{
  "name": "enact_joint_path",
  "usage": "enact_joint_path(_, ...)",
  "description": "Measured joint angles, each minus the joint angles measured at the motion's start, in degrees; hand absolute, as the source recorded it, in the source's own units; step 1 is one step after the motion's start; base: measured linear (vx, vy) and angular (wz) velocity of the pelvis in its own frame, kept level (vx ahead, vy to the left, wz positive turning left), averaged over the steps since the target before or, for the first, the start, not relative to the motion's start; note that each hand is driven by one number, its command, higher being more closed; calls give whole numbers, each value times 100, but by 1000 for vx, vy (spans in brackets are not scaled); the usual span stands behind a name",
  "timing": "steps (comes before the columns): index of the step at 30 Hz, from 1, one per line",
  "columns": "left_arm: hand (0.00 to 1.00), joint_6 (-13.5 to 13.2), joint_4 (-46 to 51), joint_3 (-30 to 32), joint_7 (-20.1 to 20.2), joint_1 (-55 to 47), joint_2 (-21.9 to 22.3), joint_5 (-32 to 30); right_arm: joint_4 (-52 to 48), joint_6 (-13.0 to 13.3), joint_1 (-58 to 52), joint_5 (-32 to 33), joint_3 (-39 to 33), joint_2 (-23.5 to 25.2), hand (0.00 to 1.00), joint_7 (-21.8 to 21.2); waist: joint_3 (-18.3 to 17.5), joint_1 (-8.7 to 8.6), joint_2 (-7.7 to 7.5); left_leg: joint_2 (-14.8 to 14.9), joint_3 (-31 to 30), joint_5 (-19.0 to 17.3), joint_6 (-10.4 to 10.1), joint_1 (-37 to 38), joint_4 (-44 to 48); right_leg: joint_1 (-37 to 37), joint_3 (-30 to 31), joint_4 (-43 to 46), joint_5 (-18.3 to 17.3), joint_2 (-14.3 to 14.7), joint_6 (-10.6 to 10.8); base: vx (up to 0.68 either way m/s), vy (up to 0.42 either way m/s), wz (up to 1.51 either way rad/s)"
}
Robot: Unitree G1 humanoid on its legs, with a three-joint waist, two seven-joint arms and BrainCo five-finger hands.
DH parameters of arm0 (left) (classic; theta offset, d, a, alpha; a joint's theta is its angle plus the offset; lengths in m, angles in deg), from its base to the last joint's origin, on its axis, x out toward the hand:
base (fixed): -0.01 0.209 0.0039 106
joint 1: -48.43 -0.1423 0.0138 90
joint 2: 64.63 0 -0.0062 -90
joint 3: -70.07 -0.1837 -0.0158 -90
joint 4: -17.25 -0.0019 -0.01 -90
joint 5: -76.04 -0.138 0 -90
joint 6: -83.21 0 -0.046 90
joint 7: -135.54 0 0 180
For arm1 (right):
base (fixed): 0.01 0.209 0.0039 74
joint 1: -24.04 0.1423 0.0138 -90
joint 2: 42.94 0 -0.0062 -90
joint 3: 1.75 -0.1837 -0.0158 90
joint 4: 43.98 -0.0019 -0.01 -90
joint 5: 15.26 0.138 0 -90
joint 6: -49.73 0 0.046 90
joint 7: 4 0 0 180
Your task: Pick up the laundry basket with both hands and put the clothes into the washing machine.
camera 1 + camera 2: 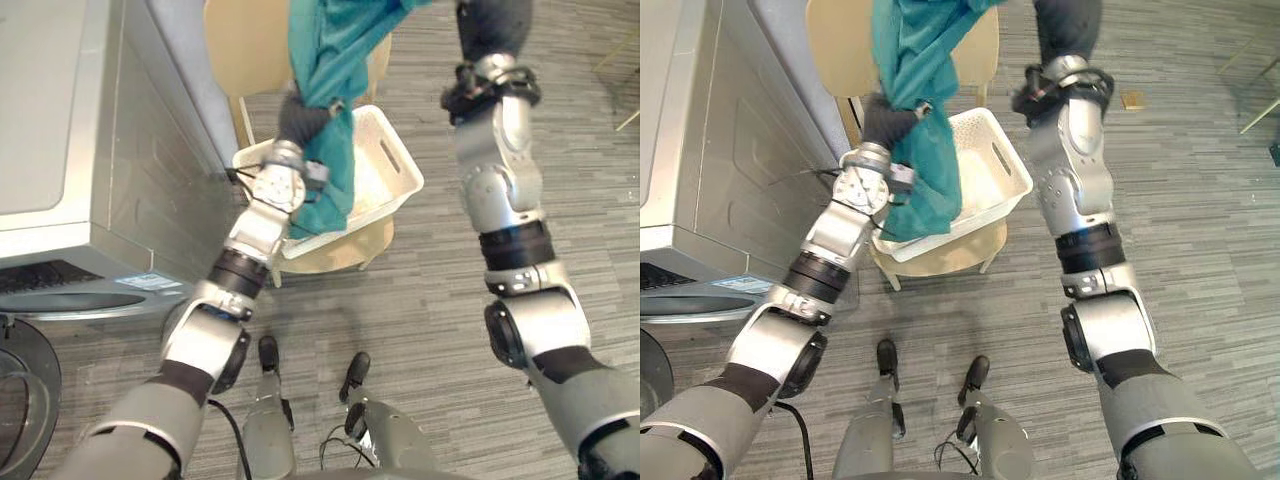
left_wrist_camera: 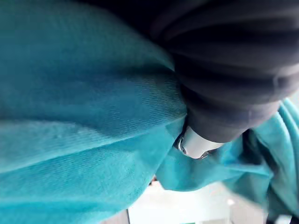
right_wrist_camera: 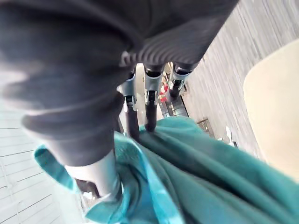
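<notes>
A teal cloth (image 1: 325, 60) hangs stretched between my two raised hands above the white laundry basket (image 1: 395, 165). The cloth bunches around my left hand (image 1: 298, 118), and its lower end trails down into the basket. In the left wrist view the cloth (image 2: 84, 116) wraps the hand's dark cover. My right hand (image 1: 1065, 25) is higher, at the top edge of the eye views. In its wrist view its fingers (image 3: 150, 100) and thumb spread open, releasing the cloth (image 3: 210, 172). The basket sits tilted on a wooden chair's seat (image 1: 345, 255).
The grey washing machine (image 1: 60, 130) stands close at the left, its front opening (image 1: 70, 300) facing me and a round dark door (image 1: 20, 390) at the lower left. The chair's back (image 1: 235, 50) rises behind the basket. Striped grey floor lies open to the right.
</notes>
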Motion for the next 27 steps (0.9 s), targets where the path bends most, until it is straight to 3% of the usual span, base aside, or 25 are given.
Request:
enact_joint_path(6,100,-101,329,506,-128,-131,-544,4,-356,-72,-910,-192,-434,-172,0,-199,-93,-69,2,-4,26,-66,-48,311,-2,307,55,-61,-17,-11,19,1,5,-1)
enact_joint_path(14,100,-150,816,1272,-124,-840,-1090,70,-1320,-240,-2841,-686,-1015,-224,0,-473,-703,-123,53,-33,79,-172,-76,545,-2,573,110,-208,-42,-9,55,33,14,-2)
enact_joint_path(20,100,-300,2005,2456,-79,-2032,-1498,365,-1816,-349,-4789,-1414,-1748,-64,0,-720,-1011,-151,340,-109,-19,-176,-81,758,-4,796,87,-208,-117,-43,118,49,19,4)
enact_joint_path(24,100,-572,3038,3453,38,-3338,-1524,588,-1837,-493,-5999,-1968,-2115,453,0,-846,-1320,-148,602,-67,-89,-308,-141,848,-5,967,18,-322,-193,-13,121,26,17,8)
enact_joint_path(27,100,-676,3516,3889,141,-4088,-1433,696,-1802,-615,-6551,-2212,-2207,806,0,-884,-1445,-132,686,-46,-207,-390,-175,881,-4,1101,-68,-405,-201,34,126,18,6,18)
